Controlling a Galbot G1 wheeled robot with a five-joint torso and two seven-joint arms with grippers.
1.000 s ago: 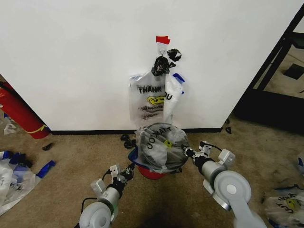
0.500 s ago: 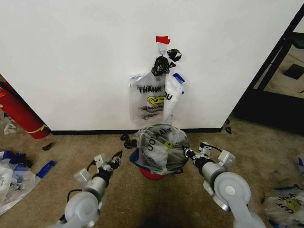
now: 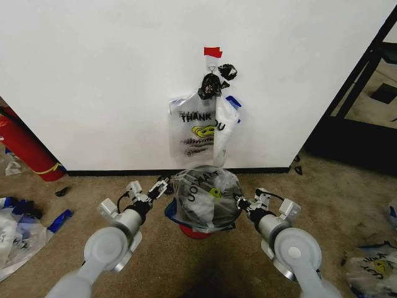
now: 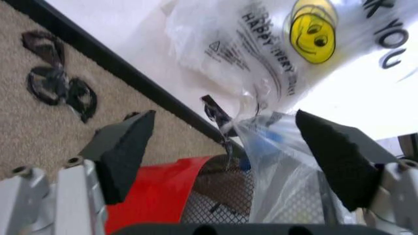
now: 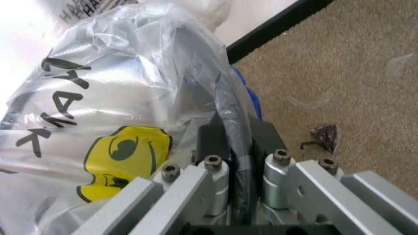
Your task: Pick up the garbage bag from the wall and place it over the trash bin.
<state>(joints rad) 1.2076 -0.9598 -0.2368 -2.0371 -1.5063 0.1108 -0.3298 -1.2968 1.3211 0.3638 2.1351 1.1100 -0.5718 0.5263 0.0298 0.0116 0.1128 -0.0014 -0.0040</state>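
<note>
— Sitting over the trash bin: 1 garbage bag, stretched across the mouth, lettering and yellow smiley wrinkled on top. Standing on the carpet just out from the wall's black baseboard.

— And on the wall itself?

— Hanging under the red tape patch: more bags of the same print, bunched beneath black knotted lumps, bottom edge ending just above the covered bin.

— Right gripper?

— Pressed against the bin's right side. From the right wrist view, pads closed tight on the black rim with the plastic film trapped in between, smiley beside them.

— Left gripper?

— Held near the bin's left side, apart from it. From the left wrist view, spread wide, 2 black pads well apart with nothing between; ahead, a loose fold of bag, the mesh and a red curved piece lower down.

— Anything else on the floor?

— Leaning at the left edge against the wall, a red cylinder. Scattered on the carpet: black scraps by the baseboard, spare bags at the far left and far right. Standing at the right, a black rack.
</note>
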